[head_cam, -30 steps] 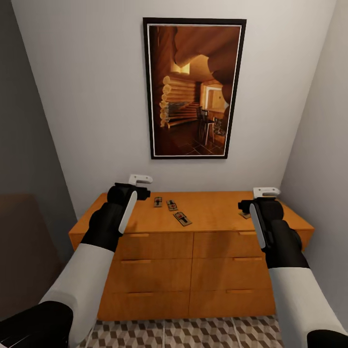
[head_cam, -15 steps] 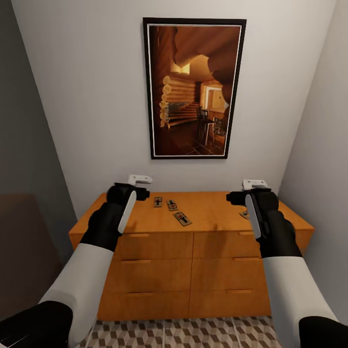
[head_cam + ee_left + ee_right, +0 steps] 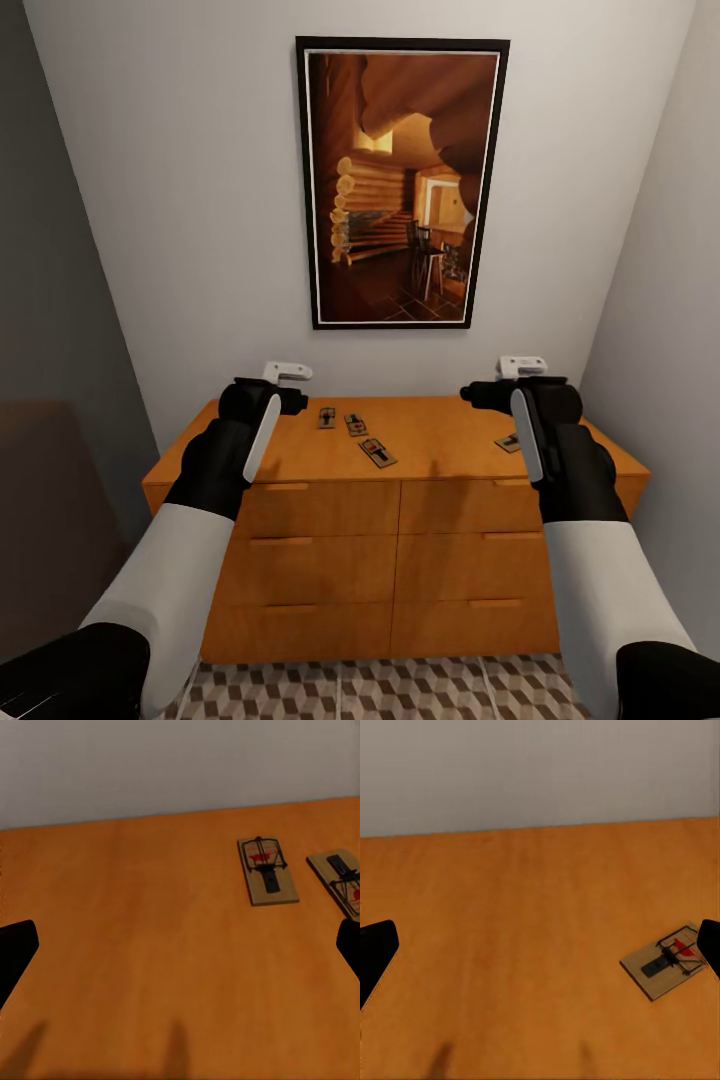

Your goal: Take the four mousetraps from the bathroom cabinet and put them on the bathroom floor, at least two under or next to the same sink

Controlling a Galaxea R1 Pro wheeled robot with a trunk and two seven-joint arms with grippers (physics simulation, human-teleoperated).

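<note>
The orange-brown cabinet (image 3: 330, 560) stands against the back wall. On its top lie three mousetraps (image 3: 327, 417) (image 3: 355, 424) (image 3: 378, 452) near the middle, and another mousetrap (image 3: 508, 442) at the right, partly behind my right arm. My left gripper (image 3: 285, 398) hovers open above the top, left of the middle traps. The left wrist view has its fingertips wide apart (image 3: 180, 952), with two mousetraps (image 3: 267, 870) (image 3: 341, 881) off to one side. My right gripper (image 3: 482, 393) is open above the top, and beside it (image 3: 541, 949) lies the lone mousetrap (image 3: 664, 964).
A framed picture (image 3: 402, 185) hangs on the wall over the cabinet. Grey walls close in on both sides, forming a narrow alcove. The cube-patterned bathroom floor (image 3: 400, 690) shows at the cabinet's foot. A dark brown shape (image 3: 40, 510) sits at the left.
My right arm has risen and shifted left, uncovering more of the rightmost mousetrap. My left arm has barely moved. The mousetraps have not moved.
</note>
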